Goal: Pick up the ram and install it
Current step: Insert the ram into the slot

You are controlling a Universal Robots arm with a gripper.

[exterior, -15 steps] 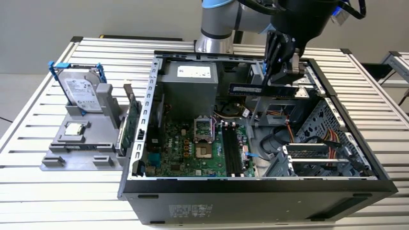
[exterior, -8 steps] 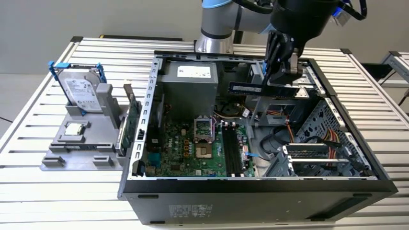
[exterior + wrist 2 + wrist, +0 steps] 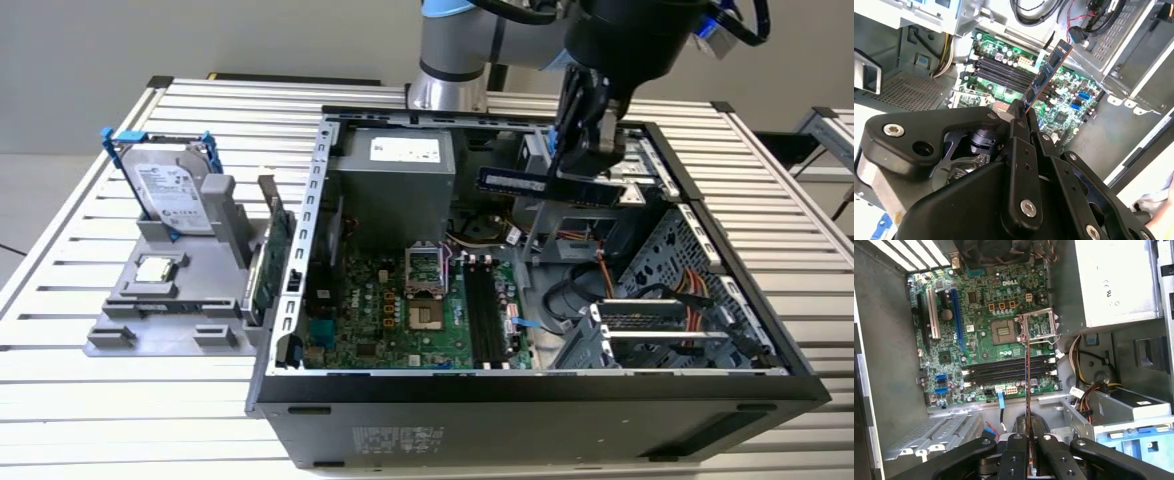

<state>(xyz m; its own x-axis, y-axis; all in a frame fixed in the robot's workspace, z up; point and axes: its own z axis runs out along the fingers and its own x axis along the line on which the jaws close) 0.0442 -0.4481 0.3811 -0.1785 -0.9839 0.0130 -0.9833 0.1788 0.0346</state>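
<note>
At the exterior view's left the grey holder [image 3: 160, 310] on the slatted table [image 3: 80, 400] carries the silver drive [image 3: 167, 195] in its blue frame and the small square chip [image 3: 158, 268], both untouched; to the right of it stands the open computer case [image 3: 534, 410], its motherboard [image 3: 387, 320] lying flat inside; the long black memory slots [image 3: 487, 315] run near to far beside the processor socket [image 3: 424, 270], and in the first wrist view these slots [image 3: 1009, 371] look bare, no stick seated in any of them; further right and toward the far side of the case, the ram [image 3: 514, 181] hangs in the air above the board, clear of every part below it; the gripper [image 3: 587, 172] has it near its middle, and in both wrist views the black fingers [image 3: 1019, 127] [image 3: 1016, 452] are closed tight on the stick, the ram [image 3: 1046, 75] reaching out from between them toward the board; in the first wrist view the ram [image 3: 1027, 385] shows edge-on as a thin line crossing the slots, so it seems to lie across their run rather than along it; by my reading the pick-up is done, while the install is not: the stick is well above the slots, not yet lined up with one, not yet pressed home.
</note>
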